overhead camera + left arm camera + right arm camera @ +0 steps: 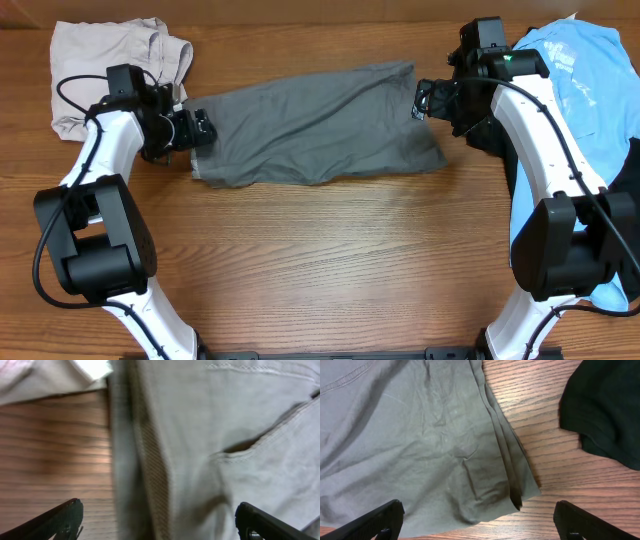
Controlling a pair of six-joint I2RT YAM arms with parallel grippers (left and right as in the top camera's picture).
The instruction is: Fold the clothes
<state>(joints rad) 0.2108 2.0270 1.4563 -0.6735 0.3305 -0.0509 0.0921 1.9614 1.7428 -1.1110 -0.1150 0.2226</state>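
Observation:
A grey pair of shorts [315, 125] lies folded lengthwise across the table's middle. My left gripper [197, 128] is open at its left end, the waistband; the left wrist view shows the grey cloth with a pocket [210, 445] between my open fingers [160, 522]. My right gripper [428, 98] is open at the shorts' right end; the right wrist view shows the hem corner [485, 475] between the open fingers [477, 522], above the wood. Neither gripper holds anything.
A beige folded garment [115, 60] lies at the back left, near my left arm. A light blue garment [585, 90] and a black one [605, 410] lie at the right side. Bare wooden table [320, 260] fills the front.

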